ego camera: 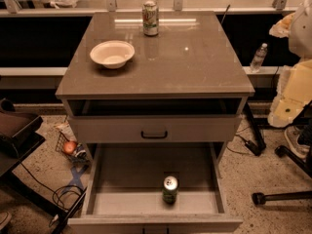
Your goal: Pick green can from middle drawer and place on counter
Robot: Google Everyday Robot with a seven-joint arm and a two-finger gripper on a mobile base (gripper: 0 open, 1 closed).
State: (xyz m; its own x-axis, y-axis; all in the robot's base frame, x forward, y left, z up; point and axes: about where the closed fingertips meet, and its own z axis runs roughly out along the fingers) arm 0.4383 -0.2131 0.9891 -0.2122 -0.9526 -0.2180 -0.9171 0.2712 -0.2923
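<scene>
Green can [170,190] upright in open middle drawer [136,174] below the bench [195,67], cream arm [292,94] right of bench, hand in view, grip open

A small dark green can [170,191] with a silver top stands upright near the front of the open middle drawer [126,204], a wide grey tray. Above lies the glossy grey-brown counter [195,67]. The gripper is in view; the can sits well below and left of the robot's pale arm [292,91].
</scene>
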